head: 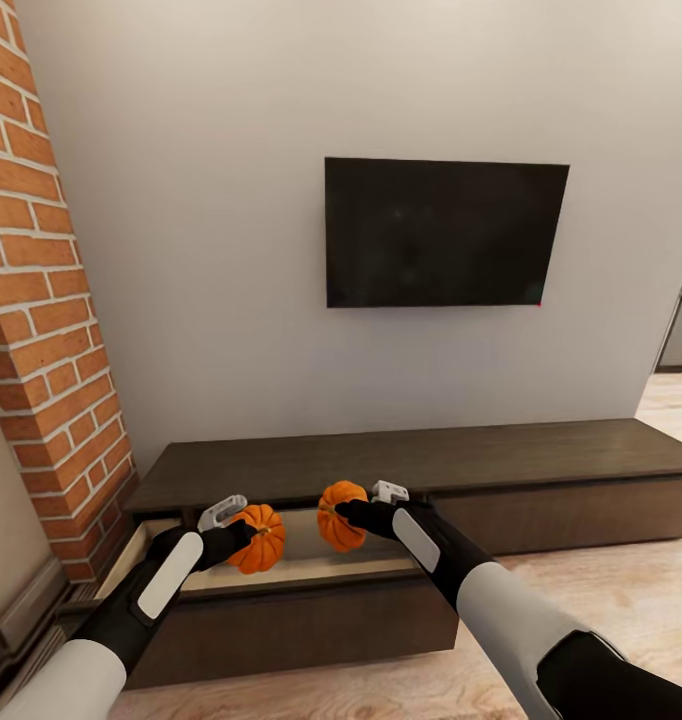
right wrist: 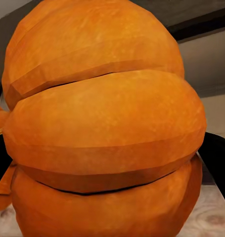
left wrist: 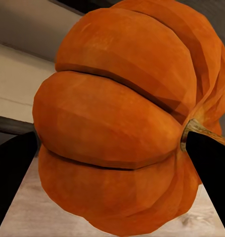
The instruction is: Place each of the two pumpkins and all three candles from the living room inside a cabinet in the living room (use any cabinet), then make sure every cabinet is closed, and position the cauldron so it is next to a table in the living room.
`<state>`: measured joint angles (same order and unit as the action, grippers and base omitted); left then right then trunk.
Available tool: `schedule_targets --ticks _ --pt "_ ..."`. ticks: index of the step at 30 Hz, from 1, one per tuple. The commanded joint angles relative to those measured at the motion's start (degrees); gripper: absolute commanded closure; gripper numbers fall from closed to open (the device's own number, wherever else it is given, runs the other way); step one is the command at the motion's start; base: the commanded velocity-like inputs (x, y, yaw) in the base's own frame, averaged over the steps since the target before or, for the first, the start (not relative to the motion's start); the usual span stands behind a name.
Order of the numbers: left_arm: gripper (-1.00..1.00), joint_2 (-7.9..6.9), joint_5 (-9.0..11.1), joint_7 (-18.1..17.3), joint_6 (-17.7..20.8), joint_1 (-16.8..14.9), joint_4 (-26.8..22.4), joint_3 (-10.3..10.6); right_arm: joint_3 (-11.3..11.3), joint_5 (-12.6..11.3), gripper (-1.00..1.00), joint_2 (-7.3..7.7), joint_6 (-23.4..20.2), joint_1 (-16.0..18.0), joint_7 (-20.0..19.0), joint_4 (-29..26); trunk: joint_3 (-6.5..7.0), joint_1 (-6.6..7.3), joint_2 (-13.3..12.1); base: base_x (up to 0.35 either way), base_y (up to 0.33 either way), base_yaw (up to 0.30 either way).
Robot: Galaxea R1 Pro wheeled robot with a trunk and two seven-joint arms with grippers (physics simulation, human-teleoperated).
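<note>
Two orange ribbed pumpkins hang over the open left drawer of the long dark-brown cabinet (head: pixel 411 460). My left gripper (head: pixel 243 535) is shut on the left pumpkin (head: pixel 261 538), which looms close in the left wrist view (left wrist: pixel 117 123) between the dark fingers (left wrist: pixel 13 177). The right pumpkin (head: pixel 339 515) is clamped in my right gripper (head: pixel 353 512) and takes up most of the right wrist view (right wrist: pixel 102 128). The drawer's light tan inside (head: pixel 301 570) lies just below both pumpkins. The candles, the cauldron and the table are out of view.
A black TV (head: pixel 443 232) hangs on the grey wall above the cabinet. A brick column (head: pixel 41 300) stands close at the left, beside the open drawer. Light wood floor (head: pixel 601 580) spreads to the right, with a doorway at the far right edge.
</note>
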<state>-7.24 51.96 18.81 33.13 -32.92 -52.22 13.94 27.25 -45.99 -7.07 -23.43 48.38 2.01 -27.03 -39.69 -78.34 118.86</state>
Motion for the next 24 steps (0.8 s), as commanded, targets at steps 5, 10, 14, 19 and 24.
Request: schedule_targets --ticks 5,10,14,19,24 --pt "1.00 0.02 0.3 0.5 0.0 0.0 -0.1 0.2 0.3 -0.3 1.00 0.03 -0.1 0.0 0.3 -0.1 -0.06 0.00 0.0 0.244 0.000 0.000" --pt "1.00 -0.02 0.2 0.5 0.0 0.0 -0.1 0.2 0.3 -0.3 1.00 0.03 -0.1 0.0 0.3 -0.1 -0.06 0.00 0.0 0.256 0.000 0.000" --pt "1.00 -0.01 0.2 0.5 0.0 0.0 -0.1 0.2 0.3 -0.3 1.00 0.03 -0.1 0.1 0.3 -0.1 -0.06 0.00 0.0 0.165 0.000 0.000" --pt "1.00 -0.11 0.2 0.5 0.0 0.0 -0.1 0.2 0.3 -0.3 1.00 0.03 -0.1 0.0 0.3 -0.1 -0.06 0.00 0.0 0.038 0.000 0.000" --pt "1.00 -0.14 0.2 0.5 0.1 0.0 -0.1 0.2 0.3 -0.3 1.00 0.03 -0.1 0.0 0.3 -0.1 -0.06 0.00 0.0 0.005 0.000 0.000"
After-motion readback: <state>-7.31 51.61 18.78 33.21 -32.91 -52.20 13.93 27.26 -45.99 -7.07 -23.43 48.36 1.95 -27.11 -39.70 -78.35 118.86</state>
